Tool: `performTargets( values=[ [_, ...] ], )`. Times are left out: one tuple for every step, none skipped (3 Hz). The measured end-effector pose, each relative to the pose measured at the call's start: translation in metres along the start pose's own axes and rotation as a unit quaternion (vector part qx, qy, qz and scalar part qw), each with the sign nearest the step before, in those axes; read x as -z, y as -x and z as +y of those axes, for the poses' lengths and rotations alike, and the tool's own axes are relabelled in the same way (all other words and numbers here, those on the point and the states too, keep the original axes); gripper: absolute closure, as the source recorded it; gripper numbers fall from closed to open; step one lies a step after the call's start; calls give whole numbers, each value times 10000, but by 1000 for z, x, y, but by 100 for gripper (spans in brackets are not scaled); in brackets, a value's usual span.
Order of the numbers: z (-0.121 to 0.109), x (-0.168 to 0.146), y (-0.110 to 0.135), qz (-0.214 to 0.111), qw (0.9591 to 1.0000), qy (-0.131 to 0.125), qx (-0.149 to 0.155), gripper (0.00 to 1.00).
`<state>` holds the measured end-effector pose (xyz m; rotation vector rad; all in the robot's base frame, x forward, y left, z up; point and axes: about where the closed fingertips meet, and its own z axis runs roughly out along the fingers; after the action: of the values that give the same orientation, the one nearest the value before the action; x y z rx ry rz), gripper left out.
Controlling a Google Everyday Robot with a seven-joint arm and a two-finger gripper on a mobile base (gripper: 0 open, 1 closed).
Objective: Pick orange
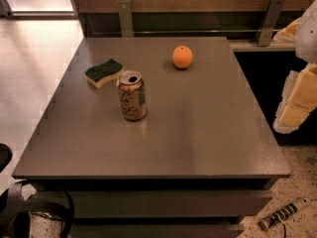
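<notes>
Small round bright-orange fruit (pixel 182 56): far centre of grey square surface (pixel 198 133), standing free.
Orange-and-tan drink can (pixel 132 95): upright, top opened, nearer and left of fruit, well apart.
Green-and-yellow sponge (pixel 103 72): near can, behind and to its left.
White-and-yellow claw (pixel 297 100): beyond right edge, well apart from fruit; open.

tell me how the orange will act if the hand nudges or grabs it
The orange is round and sits free on the flat table, so a nudge would likely roll it. Its skin looks smooth, so it may slip in a shallow grip. The hand is at the right edge of view, beside the table, apart from it.
</notes>
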<state>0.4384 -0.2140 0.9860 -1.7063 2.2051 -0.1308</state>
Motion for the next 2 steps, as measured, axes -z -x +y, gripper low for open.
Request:
performTargets(
  values=[
    [0, 0, 0, 0, 10000, -1, 0, 0],
    [-17, -1, 2, -246, 9995, -147, -165, 0]
  ],
)
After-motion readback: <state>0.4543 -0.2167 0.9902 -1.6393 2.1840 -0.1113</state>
